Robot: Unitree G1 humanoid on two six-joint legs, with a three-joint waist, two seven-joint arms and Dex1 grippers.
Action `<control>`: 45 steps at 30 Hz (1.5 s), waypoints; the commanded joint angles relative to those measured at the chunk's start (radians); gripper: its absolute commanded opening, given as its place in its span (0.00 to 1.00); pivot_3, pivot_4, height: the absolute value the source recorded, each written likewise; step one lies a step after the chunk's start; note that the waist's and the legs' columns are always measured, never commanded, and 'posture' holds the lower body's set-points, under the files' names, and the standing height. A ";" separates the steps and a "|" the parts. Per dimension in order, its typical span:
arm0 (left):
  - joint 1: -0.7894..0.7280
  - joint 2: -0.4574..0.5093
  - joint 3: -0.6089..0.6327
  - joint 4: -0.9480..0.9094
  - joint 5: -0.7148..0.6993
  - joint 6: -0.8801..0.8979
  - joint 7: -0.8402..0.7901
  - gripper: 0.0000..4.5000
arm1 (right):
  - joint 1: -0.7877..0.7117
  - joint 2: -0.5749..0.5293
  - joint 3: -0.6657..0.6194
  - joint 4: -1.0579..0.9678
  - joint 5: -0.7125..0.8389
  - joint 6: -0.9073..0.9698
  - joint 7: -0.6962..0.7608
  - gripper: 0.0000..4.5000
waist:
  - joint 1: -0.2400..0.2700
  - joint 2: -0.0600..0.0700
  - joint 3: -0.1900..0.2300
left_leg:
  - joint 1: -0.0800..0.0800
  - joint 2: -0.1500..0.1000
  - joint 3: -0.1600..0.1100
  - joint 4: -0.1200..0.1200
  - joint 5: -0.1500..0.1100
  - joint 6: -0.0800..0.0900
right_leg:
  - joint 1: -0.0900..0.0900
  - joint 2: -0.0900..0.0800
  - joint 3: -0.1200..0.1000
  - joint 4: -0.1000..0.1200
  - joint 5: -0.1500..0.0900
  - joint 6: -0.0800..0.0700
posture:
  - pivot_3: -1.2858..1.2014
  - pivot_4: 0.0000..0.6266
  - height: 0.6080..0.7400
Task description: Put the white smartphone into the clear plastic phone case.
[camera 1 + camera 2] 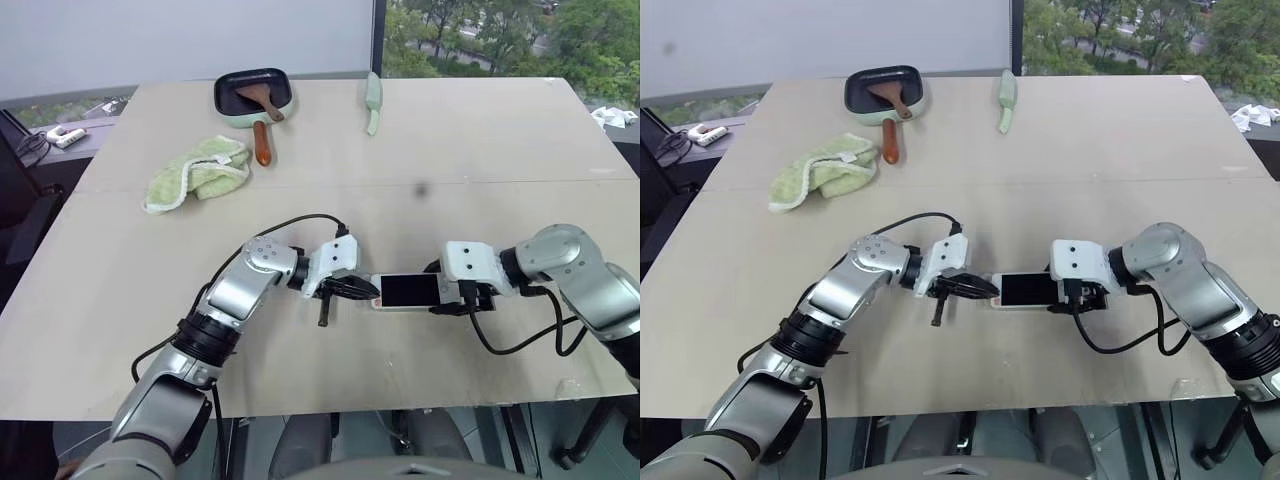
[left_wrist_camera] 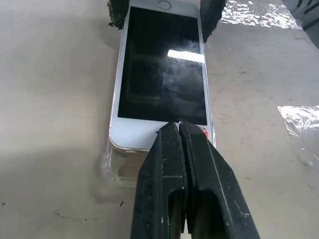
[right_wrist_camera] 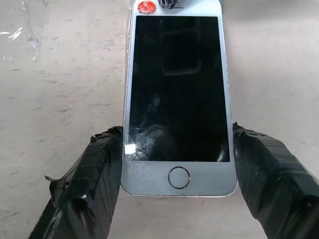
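Our right gripper (image 3: 178, 164) clasps the white smartphone (image 3: 178, 99); beside its far end, our clenched left gripper (image 2: 180, 130) seemingly presses it into the clear plastic phone case (image 2: 115, 169).

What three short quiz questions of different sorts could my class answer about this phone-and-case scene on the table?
1. True or false: the left gripper, its two black fingers pressed together, sits at the end of the white smartphone with the black screen opposite the round home button.
2. Multiple choice: the right gripper has a finger on each side of the phone's: A) home-button end, B) middle, C) far end.
3. Fill in: beyond the arms on the pale wooden table lies a crumpled green ____.

Key: 1 true; 2 A; 3 cloth.
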 commanded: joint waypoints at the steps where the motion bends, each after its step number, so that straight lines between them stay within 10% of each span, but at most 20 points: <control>1: 0.001 -0.032 -0.066 0.098 0.101 -0.061 0.058 0.01 | 0.002 0.008 -0.001 -0.018 0.001 -0.012 0.013 0.64 | 0.000 0.000 0.000 | 0.000 0.000 0.000 0.000 0.000 0.000 | 0.000 0.000 0.000 0.000 0.000 0.000 | 0.52 0.24 1.00; 7: -0.002 -0.075 -0.066 0.147 0.121 -0.088 0.095 0.01 | 0.005 0.004 0.001 -0.029 -0.003 0.028 0.019 0.64 | 0.007 0.000 -0.003 | 0.003 0.000 -0.002 0.004 0.000 0.001 | 0.005 0.000 -0.002 0.000 0.000 0.000 | 0.52 0.24 1.00; 12: 0.012 -0.071 -0.069 0.135 0.117 -0.091 0.080 0.00 | -0.004 0.002 -0.058 -0.039 0.040 0.078 0.008 0.99 | 0.007 0.000 -0.004 | 0.004 -0.001 -0.003 0.005 0.000 0.001 | 0.007 0.000 -0.003 0.000 0.000 0.000 | 0.52 0.24 1.00; 22: 0.013 -0.056 -0.042 0.063 0.096 -0.075 0.080 0.00 | 0.086 -0.122 -0.237 -0.108 0.143 0.204 -0.017 0.99 | 0.008 0.000 -0.004 | 0.004 0.000 -0.005 0.005 0.000 0.001 | 0.008 -0.001 -0.004 0.000 0.000 0.000 | 0.52 0.24 1.00; 31: 0.006 0.009 0.041 -0.135 0.008 0.012 0.060 0.00 | 0.117 -0.196 -0.189 -0.071 0.075 0.181 -0.044 0.06 | 0.000 0.000 -0.003 | 0.003 0.000 -0.005 0.005 -0.001 0.001 | 0.007 0.000 -0.004 0.000 0.000 0.000 | 0.52 0.24 1.00; 45: 0.022 0.165 0.011 -0.156 0.059 0.043 0.008 0.00 | 0.045 -0.158 -0.042 -0.087 -0.023 0.169 -0.032 0.03 | 0.001 0.001 -0.003 | 0.001 0.000 -0.004 0.005 -0.001 0.001 | 0.005 0.000 -0.003 0.000 0.000 0.001 | 0.52 0.24 1.00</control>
